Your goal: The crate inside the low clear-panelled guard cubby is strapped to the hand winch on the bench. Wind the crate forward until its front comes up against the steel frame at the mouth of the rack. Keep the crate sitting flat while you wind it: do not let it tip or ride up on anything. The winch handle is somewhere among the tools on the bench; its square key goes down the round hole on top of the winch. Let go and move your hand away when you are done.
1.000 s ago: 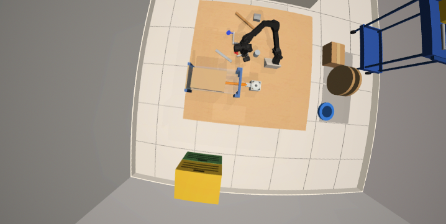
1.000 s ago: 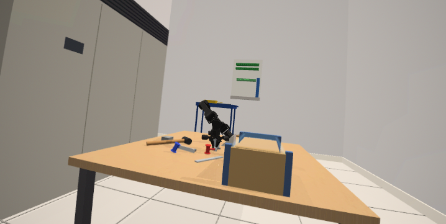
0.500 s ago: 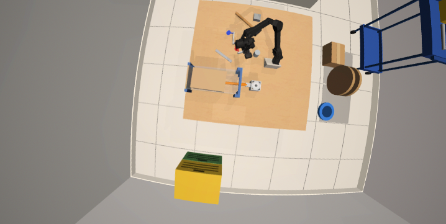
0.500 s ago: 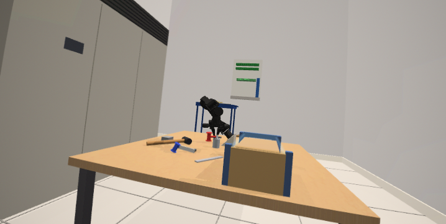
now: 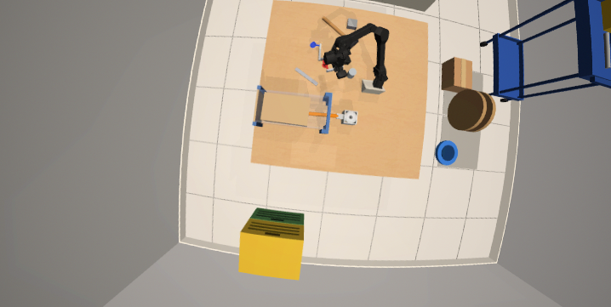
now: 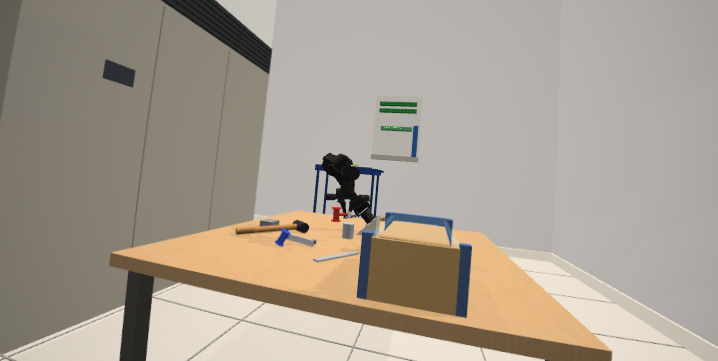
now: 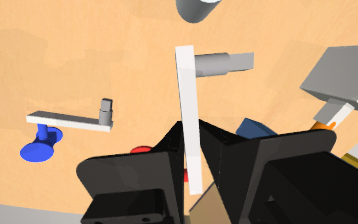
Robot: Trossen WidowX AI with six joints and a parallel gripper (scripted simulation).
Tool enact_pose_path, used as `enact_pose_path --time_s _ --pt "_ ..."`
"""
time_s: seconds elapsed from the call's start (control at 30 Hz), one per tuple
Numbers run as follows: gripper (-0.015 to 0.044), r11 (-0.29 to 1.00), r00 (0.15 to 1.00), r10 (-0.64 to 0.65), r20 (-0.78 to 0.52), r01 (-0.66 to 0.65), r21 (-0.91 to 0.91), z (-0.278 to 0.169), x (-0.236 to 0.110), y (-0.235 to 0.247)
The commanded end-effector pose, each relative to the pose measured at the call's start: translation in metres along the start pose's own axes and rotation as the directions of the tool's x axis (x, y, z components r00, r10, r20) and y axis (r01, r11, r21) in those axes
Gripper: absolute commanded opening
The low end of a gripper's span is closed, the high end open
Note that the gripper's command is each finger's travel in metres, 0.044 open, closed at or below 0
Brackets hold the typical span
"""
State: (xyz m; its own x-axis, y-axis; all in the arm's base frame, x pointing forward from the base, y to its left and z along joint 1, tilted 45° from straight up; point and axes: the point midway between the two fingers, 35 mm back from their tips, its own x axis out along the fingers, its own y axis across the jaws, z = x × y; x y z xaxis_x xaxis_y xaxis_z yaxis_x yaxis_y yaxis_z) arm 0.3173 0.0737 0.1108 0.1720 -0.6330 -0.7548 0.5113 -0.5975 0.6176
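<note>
My gripper (image 7: 188, 124) (image 5: 336, 68) is shut on the white arm of a crank handle (image 7: 187, 95) with a red knob (image 7: 141, 149) (image 5: 325, 65) (image 6: 337, 214). The handle's grey key (image 7: 219, 63) points sideways. I hold the handle a little above the bench. The white winch (image 5: 349, 115) (image 7: 342, 80) stands in front of the rack mouth. An orange strap (image 5: 322, 114) (image 7: 325, 125) ties the winch to the brown crate (image 5: 283, 108) (image 6: 414, 268) inside the clear cubby. The blue frame (image 5: 328, 112) stands at the mouth of the rack.
A second crank handle (image 5: 318, 48) (image 6: 288, 238) (image 7: 70, 120) with a blue knob lies to the left. A grey cylinder (image 5: 351, 72) (image 6: 347, 230) (image 7: 195, 7), a flat grey bar (image 5: 306, 76) (image 6: 335, 256), a hammer (image 5: 333, 25) (image 6: 271, 228) and a grey block (image 5: 351, 23) lie nearby.
</note>
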Motion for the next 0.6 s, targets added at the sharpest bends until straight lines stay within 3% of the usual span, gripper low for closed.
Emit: enact_pose_path --time_s 0.0,0.3,0.57 --pt "0.0 1.0 1.0 -0.004 -0.004 0.004 0.003 -0.001 -0.002 -0.001" --pt "0.0 1.0 1.0 -0.001 -0.002 0.001 -0.004 0.0 -0.001 -0.001" --pt "0.0 0.979 0.997 -0.06 -0.049 0.049 -0.199 -0.009 -0.014 -0.047"
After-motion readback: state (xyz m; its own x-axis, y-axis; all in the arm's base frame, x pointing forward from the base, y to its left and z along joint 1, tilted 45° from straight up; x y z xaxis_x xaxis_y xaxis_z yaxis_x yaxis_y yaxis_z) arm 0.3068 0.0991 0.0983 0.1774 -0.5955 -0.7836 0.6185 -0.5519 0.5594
